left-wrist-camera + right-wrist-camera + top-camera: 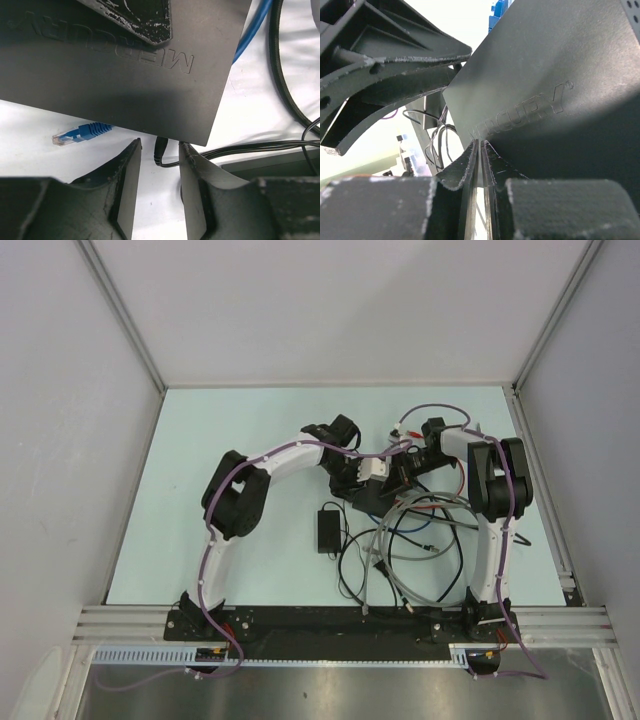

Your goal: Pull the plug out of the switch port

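I see the switch [100, 85] lying flat on the pale table [250, 420], a little right of the middle and between the 2 arms. Its plain black top carries a raised brand name, which reads upside down in the left wrist view.

The plug [161, 152] is a small black barrel on a thin black cord. It sits at the near edge of the switch, right by a corner, with its nose up against the side of the box. The cord runs off to the right in the left wrist view.

The left gripper [160, 144] is low at that edge with its 2 fingers [127, 170] spread, 1 on each side of the plug. I can see a sliver of table on both sides of the barrel, so neither finger is pinching it.

The right gripper [481, 145] has its fingers pressed together with nothing between them. The tips sit against the top face of the switch, close to the raised lettering.

A blue network connector [80, 134] lies loose on the table just beside the switch. A blue cable [255, 27] passes its far corner. Nearer the arm bases, a small power brick [328, 528] lies apart from the switch, next to a tangle of grey and black cables [385, 560].
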Robot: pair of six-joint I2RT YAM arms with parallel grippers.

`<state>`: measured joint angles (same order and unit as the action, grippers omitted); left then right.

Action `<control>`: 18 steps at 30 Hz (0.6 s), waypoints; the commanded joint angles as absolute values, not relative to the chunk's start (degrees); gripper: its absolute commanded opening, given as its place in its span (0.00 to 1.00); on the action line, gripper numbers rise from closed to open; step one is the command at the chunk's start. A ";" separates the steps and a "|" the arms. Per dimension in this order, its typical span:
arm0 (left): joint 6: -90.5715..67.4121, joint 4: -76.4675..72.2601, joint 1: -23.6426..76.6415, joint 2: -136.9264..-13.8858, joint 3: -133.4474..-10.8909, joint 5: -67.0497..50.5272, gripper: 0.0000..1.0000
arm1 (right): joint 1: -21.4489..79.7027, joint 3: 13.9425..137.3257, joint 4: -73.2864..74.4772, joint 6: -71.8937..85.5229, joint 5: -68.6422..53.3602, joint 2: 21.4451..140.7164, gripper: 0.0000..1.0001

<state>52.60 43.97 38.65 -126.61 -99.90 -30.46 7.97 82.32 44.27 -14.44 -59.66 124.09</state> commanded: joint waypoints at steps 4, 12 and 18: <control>57.47 45.44 39.64 -126.47 -101.86 -35.68 0.37 | 8.26 80.77 40.52 -16.08 -47.02 129.37 0.13; 66.87 50.79 40.78 -127.18 -102.22 -34.54 0.25 | 8.26 81.30 40.78 -16.00 -46.93 129.99 0.13; 68.47 49.75 40.96 -127.09 -101.95 -33.66 0.12 | 8.26 81.74 41.31 -16.00 -46.85 130.52 0.13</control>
